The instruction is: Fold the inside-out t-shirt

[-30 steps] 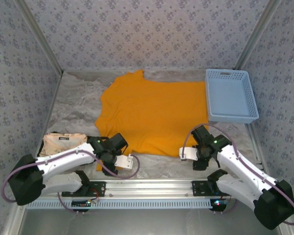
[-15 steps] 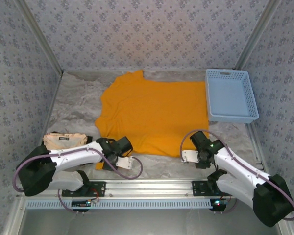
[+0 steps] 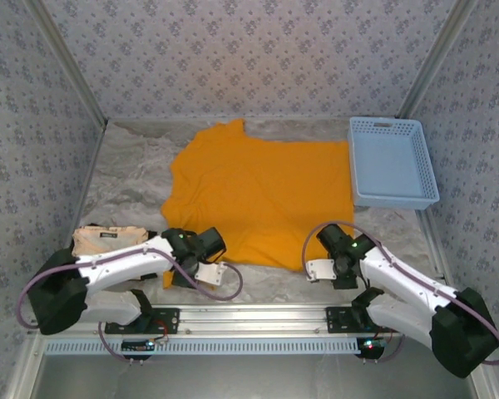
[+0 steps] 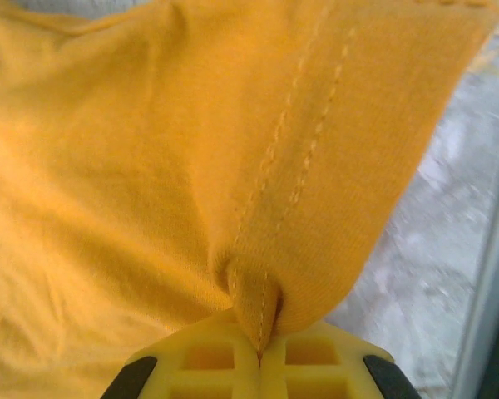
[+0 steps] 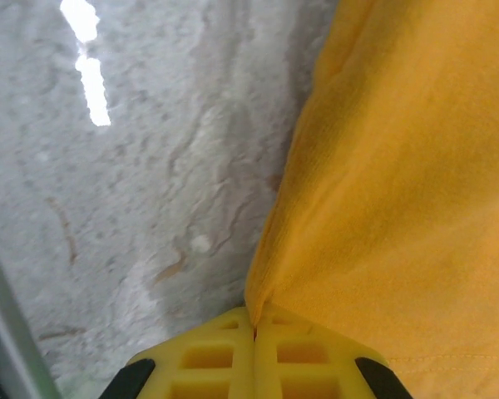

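You see the orange t-shirt spread flat on the counter, its right edge just beside the blue basket. Your left tool is pinching the stitched hem at the near left corner. Your right tool is pinching the near right edge. A beige cloth lies beside the left arm.

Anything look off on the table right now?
Nothing spilled or damaged. One stray: a crumpled beige cloth near the left front corner of the table, apart from the t-shirt, which lies spread flat.
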Robot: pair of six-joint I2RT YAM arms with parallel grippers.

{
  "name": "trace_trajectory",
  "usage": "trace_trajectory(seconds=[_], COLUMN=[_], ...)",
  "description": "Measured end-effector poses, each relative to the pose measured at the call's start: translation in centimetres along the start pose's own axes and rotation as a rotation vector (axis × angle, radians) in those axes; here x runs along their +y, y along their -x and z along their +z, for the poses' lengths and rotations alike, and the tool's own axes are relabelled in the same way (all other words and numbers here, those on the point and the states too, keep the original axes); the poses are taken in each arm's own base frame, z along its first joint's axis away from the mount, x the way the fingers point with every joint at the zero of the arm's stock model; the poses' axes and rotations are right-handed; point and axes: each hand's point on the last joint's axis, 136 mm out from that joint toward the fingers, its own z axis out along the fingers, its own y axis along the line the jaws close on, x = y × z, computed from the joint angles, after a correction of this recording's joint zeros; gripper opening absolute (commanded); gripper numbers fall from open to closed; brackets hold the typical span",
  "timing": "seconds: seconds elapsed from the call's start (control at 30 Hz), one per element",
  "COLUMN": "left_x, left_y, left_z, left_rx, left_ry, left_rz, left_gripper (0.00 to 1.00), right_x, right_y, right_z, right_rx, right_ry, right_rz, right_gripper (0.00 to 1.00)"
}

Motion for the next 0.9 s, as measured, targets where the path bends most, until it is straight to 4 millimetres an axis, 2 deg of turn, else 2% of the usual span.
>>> trace_trajectory(seconds=[0.13, 0.23, 0.33, 0.4, 0.5, 0.67, 0.9], left_x=[-1.5, -2.5, -2.6, -2.3, -1.5, 1.6, 8.0], left_y=[0.3, 0.2, -0.2, -0.4, -0.7, -2.0, -2.3], left_z=[-3.6, -6.3, -8.4, -9.1, -8.5, -6.7, -8.1], left_rx=[-0.071, -0.122, -0.126, -0.108, -0.052, 0.024, -0.021], left_ry=[0.028, 0.044, 0.043, 0.046, 0.024, -0.054, -0.011], left_rz=[0.07, 0.104, 0.105, 0.108, 0.103, 0.012, -0.013], left_gripper=[0.0, 0.0, 0.0, 0.0, 0.0, 0.0, 0.0], right_x=[1.6, 2.0, 2.3, 1.8, 0.5, -3.8, -9.5], right_y=[0.1, 0.8, 0.9, 0.9, 0.9, 0.7, -0.4], right_z=[-1.6, -2.9, -4.2, -4.9, -5.1, -5.7, -5.9], right_rx=[-0.022, -0.079, -0.096, -0.103, -0.119, -0.125, -0.133], right_ry=[0.038, 0.063, 0.137, 0.166, 0.194, 0.176, 0.129], right_rz=[-0.044, -0.048, -0.004, 0.038, 0.138, 0.297, 0.452], right_gripper=[0.0, 0.0, 0.0, 0.0, 0.0, 0.0, 0.0])
